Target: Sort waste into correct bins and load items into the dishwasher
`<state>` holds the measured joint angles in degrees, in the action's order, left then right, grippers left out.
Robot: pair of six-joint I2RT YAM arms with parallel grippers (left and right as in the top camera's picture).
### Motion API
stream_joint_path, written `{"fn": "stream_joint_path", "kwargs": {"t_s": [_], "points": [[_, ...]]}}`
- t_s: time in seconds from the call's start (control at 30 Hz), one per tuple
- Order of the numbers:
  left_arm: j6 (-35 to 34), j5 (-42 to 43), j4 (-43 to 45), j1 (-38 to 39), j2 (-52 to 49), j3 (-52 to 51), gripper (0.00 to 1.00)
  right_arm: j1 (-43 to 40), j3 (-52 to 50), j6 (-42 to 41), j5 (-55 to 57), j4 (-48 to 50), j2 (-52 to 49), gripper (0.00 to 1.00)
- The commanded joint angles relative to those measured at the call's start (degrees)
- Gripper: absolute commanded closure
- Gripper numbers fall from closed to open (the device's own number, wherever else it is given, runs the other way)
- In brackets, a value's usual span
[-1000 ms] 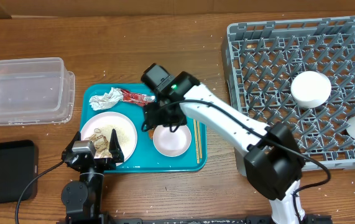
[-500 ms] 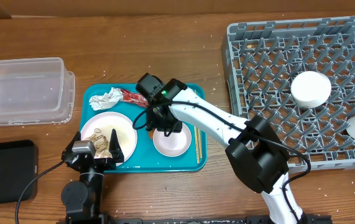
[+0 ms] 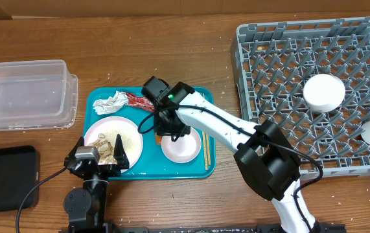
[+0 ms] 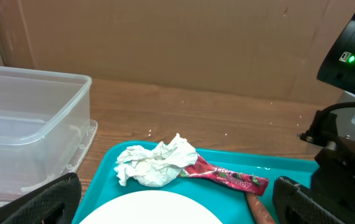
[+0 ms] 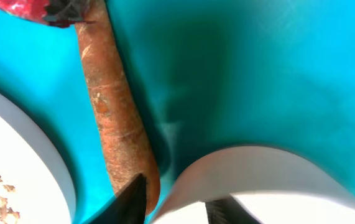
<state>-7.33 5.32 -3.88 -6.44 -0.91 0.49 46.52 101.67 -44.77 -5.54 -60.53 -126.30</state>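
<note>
A teal tray [image 3: 197, 169] holds a white plate [image 3: 113, 138] with food scraps, a small white bowl [image 3: 179, 146], a crumpled napkin [image 3: 110, 102], a red wrapper [image 3: 139, 100] and an orange carrot-like stick [image 5: 115, 106]. My right gripper [image 5: 177, 199] straddles the bowl's rim [image 5: 252, 168], one finger outside next to the stick and one inside, closing on the rim. From above, the right gripper [image 3: 170, 129] sits at the bowl's far edge. My left gripper [image 4: 174, 208] stands wide open at the near edge of the plate [image 4: 158, 211], holding nothing, facing the napkin [image 4: 158, 163] and wrapper [image 4: 227, 178].
A grey dishwasher rack [image 3: 314, 45] stands at the right with two white dishes [image 3: 323, 91] in it. A clear plastic bin [image 3: 23, 94] is at the left and a black bin [image 3: 6, 178] in front of it. Wooden chopsticks [image 3: 205, 147] lie on the tray's right side.
My right gripper moved down to the bowl's far rim and its fingers closed in on it. The left arm stayed still.
</note>
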Motion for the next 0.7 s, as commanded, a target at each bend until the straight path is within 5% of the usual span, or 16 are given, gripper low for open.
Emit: {"fn": "stream_joint_path", "kwargs": {"t_s": [0.0,0.17,0.5,0.67], "points": [[-0.4,0.1,-0.1,-0.2,0.5,-0.2,0.0,0.0,0.2,-0.2,1.0,0.0,-0.9,0.83],[-0.4,0.1,-0.1,-0.2,0.5,-0.2,0.0,-1.1,0.8,0.0,1.0,-1.8,0.0,0.96],[-0.4,0.1,-0.1,-0.2,0.5,-0.2,0.0,-5.6,5.9,11.1,-0.5,-7.4,11.1,0.96],[-0.4,0.1,-0.1,-0.2,0.5,-0.2,0.0,-15.1,6.8,19.6,-0.5,-10.7,23.5,0.96]]}}
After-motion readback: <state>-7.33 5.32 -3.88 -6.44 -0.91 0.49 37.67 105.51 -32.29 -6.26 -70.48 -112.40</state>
